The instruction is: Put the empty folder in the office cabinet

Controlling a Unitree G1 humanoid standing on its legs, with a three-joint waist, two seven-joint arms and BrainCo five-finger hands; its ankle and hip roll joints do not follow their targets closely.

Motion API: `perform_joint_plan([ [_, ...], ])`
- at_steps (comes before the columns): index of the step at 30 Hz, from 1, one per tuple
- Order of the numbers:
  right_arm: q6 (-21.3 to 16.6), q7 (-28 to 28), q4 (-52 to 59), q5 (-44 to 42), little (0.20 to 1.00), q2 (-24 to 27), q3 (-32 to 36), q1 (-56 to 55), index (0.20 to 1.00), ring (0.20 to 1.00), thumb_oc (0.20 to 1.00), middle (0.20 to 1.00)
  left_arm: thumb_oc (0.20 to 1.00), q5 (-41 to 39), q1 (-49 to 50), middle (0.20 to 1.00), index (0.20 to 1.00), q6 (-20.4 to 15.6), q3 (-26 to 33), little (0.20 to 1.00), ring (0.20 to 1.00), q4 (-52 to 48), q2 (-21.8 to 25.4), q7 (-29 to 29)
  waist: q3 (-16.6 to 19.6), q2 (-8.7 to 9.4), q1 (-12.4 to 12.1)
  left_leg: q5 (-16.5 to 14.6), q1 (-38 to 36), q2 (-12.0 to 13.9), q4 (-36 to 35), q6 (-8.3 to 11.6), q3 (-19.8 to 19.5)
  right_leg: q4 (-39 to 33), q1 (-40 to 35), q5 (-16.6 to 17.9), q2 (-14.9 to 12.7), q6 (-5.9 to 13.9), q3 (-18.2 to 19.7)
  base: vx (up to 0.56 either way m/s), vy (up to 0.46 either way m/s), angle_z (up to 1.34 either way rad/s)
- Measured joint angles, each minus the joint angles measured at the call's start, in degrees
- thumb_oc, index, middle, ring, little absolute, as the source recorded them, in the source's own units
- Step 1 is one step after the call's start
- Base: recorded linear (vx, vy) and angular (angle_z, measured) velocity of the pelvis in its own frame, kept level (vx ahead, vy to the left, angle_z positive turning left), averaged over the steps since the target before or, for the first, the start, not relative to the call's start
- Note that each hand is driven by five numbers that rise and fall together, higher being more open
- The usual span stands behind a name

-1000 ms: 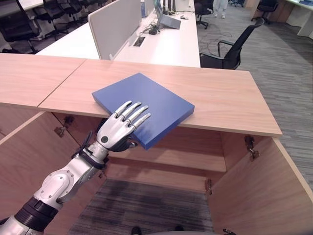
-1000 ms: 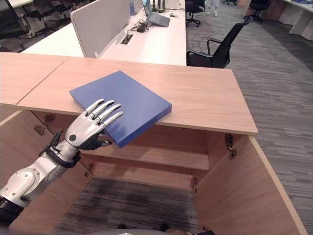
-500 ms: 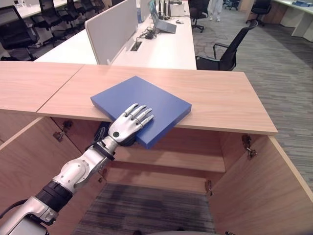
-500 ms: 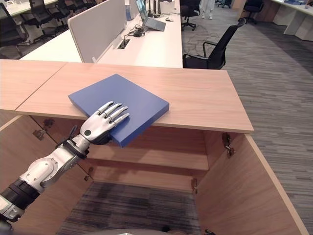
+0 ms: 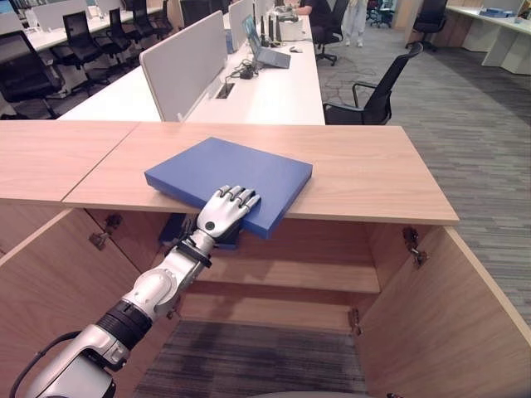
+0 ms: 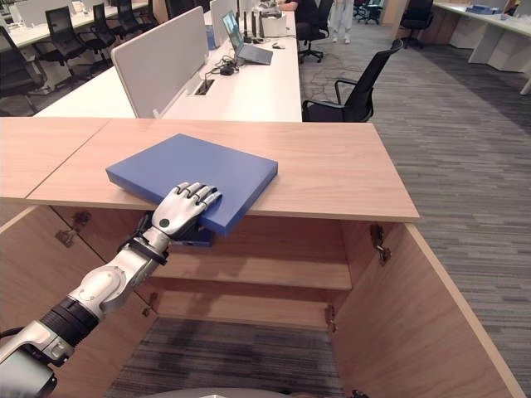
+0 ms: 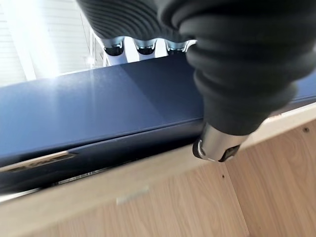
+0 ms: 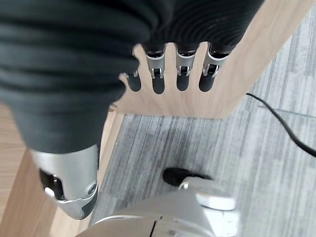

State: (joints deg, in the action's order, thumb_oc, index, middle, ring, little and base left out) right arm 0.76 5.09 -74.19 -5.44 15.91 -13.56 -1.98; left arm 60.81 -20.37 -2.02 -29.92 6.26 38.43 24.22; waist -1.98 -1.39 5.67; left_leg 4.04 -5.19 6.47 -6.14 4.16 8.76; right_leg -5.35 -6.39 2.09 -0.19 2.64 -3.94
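The blue folder (image 5: 241,166) lies flat on the wooden cabinet top (image 5: 365,170), with its near corner hanging over the front edge. My left hand (image 5: 224,212) reaches up from below to that overhanging corner. Its fingers are curled over the folder's upper face (image 7: 98,111) and its thumb (image 7: 217,143) sits under the lower edge, so it is shut on the folder. My right hand (image 8: 183,74) hangs with straight fingers beside a wooden panel, holding nothing.
Below the top the cabinet stands open, with an inner shelf (image 5: 282,274) and doors swung out at the left (image 5: 50,274) and right (image 5: 440,323). Something dark blue (image 5: 176,230) shows under the top behind my wrist. White desks, a divider (image 5: 182,62) and a black chair (image 5: 377,91) stand beyond.
The camera has tilted up. My left hand's fingers, straight on the folder before, are now curled over its near corner, and the arm stretches further forward.
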Motion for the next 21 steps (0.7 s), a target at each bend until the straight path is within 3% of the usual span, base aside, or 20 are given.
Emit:
perform_joint_plan([
  [3,0.00,-0.03,0.82,-0.01,1.000,-0.01,0.13,-0.22,1.000,1.000,1.000,1.000,0.200,-6.22,6.24,0.200,0.200,-2.12,6.36,0.200,0.200,-10.15,0.15,-3.68,-0.44,-0.01,-0.20,0.23,-0.02,-0.03,0.01,-0.05,0.04,-0.01,-0.01,-0.04,-0.01,-0.06,0.00,0.00,0.000,0.00],
  [5,-0.14,-0.40,4.84,-0.02,1.000,-0.20,0.13,-2.83,1.000,1.000,1.000,1.000,0.200,-21.38,18.12,0.200,0.200,-6.36,15.02,0.200,0.200,-20.83,-1.39,-7.75,-0.94,-0.13,-0.48,0.26,-0.23,-0.09,0.22,-0.02,0.06,0.15,-0.26,-0.12,-0.05,-0.16,-0.07,0.00,0.000,0.00],
  [7,-0.08,-1.06,5.38,-0.09,1.000,-0.21,0.46,-3.73,1.000,1.000,1.000,1.000,0.200,-33.00,25.42,0.200,0.200,-8.55,22.21,0.200,0.200,-25.91,-6.52,-9.82,-1.54,-0.47,-0.84,0.04,-1.08,-0.16,0.20,-0.12,0.08,0.01,-0.83,-0.19,-0.16,-0.11,-0.04,0.01,0.005,0.05],
  [10,0.02,-2.92,6.11,-0.04,1.000,1.15,0.84,-4.44,1.000,1.000,1.000,1.000,0.200,-55.15,26.58,0.200,0.200,-11.57,29.74,0.200,0.200,-30.78,-5.47,-15.11,-2.28,-1.00,-2.65,-0.82,-1.28,-0.19,0.00,-0.01,-0.33,-0.02,-1.53,-0.73,-0.15,0.13,-0.39,0.02,0.009,0.07],
  [15,0.10,-5.18,6.24,0.03,1.000,2.02,0.59,-2.86,1.000,1.000,1.000,1.000,0.200,-88.82,27.81,0.200,0.200,-13.30,35.91,0.200,0.200,-31.63,-1.24,-23.30,-2.49,-2.41,-4.05,-0.81,-1.05,-0.21,-0.02,-0.02,-1.56,0.24,-2.01,-0.75,-0.18,0.10,-1.59,0.00,-0.004,0.11],
  [17,-0.11,-6.04,6.59,-0.15,1.000,1.74,-0.16,-1.40,1.000,1.000,1.000,1.000,0.200,-99.22,27.75,0.200,0.200,-13.42,36.78,0.200,0.200,-31.52,-4.36,-26.35,-2.50,-2.58,-4.76,-0.76,-1.02,-0.16,-0.02,-0.06,-1.87,0.29,-2.04,-0.77,-0.06,0.07,-1.80,-0.01,-0.009,0.08],
  [18,-0.09,-7.35,6.84,-0.20,1.000,0.88,-0.61,0.63,1.000,1.000,1.000,1.000,0.200,-106.98,27.52,0.200,0.200,-13.08,36.64,0.200,0.200,-30.08,-9.43,-28.03,-2.49,-2.54,-5.43,-0.72,-1.01,-0.16,-0.02,-0.06,-2.42,0.28,-2.25,-0.87,-0.04,-0.09,-2.31,-0.01,-0.004,0.18],
  [19,-0.24,-7.71,7.14,-0.40,1.000,0.70,-2.15,1.72,1.000,1.000,1.000,1.000,0.200,-110.49,27.52,0.200,0.200,-12.84,35.57,0.200,0.200,-28.77,-11.54,-28.44,-2.58,-2.40,-5.39,-0.50,-0.99,-0.17,-0.02,0.01,-2.77,0.27,-2.32,-0.91,-0.04,-0.14,-2.62,-0.02,-0.002,0.23],
  [21,-0.43,-8.69,13.47,-0.44,1.000,0.58,-2.47,2.74,1.000,1.000,1.000,1.000,0.200,-114.53,29.41,0.200,0.200,-10.92,34.41,0.200,0.200,-26.67,-11.40,-28.69,-3.14,-1.63,-5.59,-0.20,-0.92,-0.13,0.01,-0.30,-3.04,0.28,-2.42,-1.11,0.03,-0.42,-3.08,-0.02,-0.002,0.12],
])
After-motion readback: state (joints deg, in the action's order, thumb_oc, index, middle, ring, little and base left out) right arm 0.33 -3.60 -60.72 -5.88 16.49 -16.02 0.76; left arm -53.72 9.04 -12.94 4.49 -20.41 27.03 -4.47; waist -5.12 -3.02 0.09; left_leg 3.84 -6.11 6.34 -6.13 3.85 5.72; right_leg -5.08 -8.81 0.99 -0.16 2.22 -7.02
